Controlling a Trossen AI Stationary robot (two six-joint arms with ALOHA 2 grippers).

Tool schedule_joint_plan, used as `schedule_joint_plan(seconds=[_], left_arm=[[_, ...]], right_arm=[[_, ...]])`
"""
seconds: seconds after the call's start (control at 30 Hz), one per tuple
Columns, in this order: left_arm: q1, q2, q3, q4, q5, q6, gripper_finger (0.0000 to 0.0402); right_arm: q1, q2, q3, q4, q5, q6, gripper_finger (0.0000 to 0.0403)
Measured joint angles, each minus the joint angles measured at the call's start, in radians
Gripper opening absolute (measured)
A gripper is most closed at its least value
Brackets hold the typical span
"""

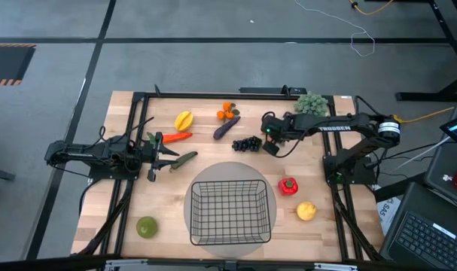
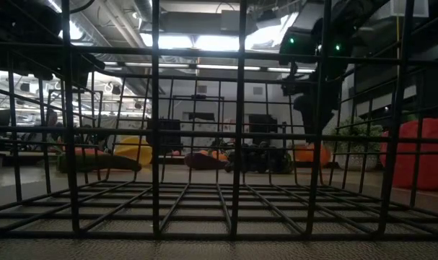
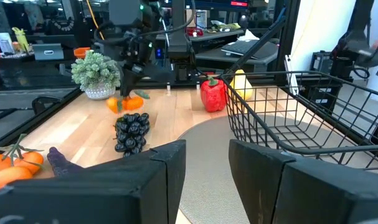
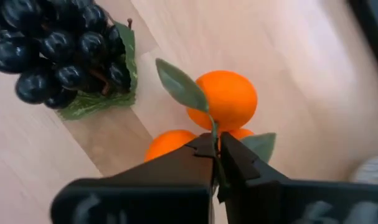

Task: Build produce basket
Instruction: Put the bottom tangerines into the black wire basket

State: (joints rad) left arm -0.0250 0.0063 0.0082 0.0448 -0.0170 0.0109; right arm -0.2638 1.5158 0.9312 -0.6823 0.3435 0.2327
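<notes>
The right gripper (image 4: 215, 160) pinches the leafy stem of a cluster of small oranges (image 4: 225, 99) beside the black grapes (image 4: 58, 53) — apart from the black wire-mesh basket (image 1: 230, 213); the left gripper (image 3: 207, 163) hangs open.

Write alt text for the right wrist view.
The right end effector is pinched shut on the leafy stem of a cluster of oranges, seen just past its dark fingers. Beyond them on the wooden table lies a bunch of black grapes on a green leaf.
</notes>
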Motion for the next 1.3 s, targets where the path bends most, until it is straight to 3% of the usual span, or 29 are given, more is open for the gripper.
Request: schedule_joint_plan(seconds=[0.23,0.6,0.97,1.3], left_arm=[[0.000,0.000,0.000,0.000,0.000,0.000,0.0112],[0.000,0.000,0.000,0.000,0.000,0.000,0.0112],[0.000,0.000,0.000,0.000,0.000,0.000,0.0112],[0.000,0.000,0.000,0.000,0.000,0.000,0.0112]], right_arm=[[0.061,0.000,0.145,-0.122,0.022,-0.031,0.0000],[0.243,-0.001,0.376,-0.038,-0.037,-0.242,0.0000],[0.321,-0.001,0.444,0.310,-0.425,-0.346,0.0000],[0.403,-0.001,0.444,0.292,-0.452,-0.341,0.0000]])
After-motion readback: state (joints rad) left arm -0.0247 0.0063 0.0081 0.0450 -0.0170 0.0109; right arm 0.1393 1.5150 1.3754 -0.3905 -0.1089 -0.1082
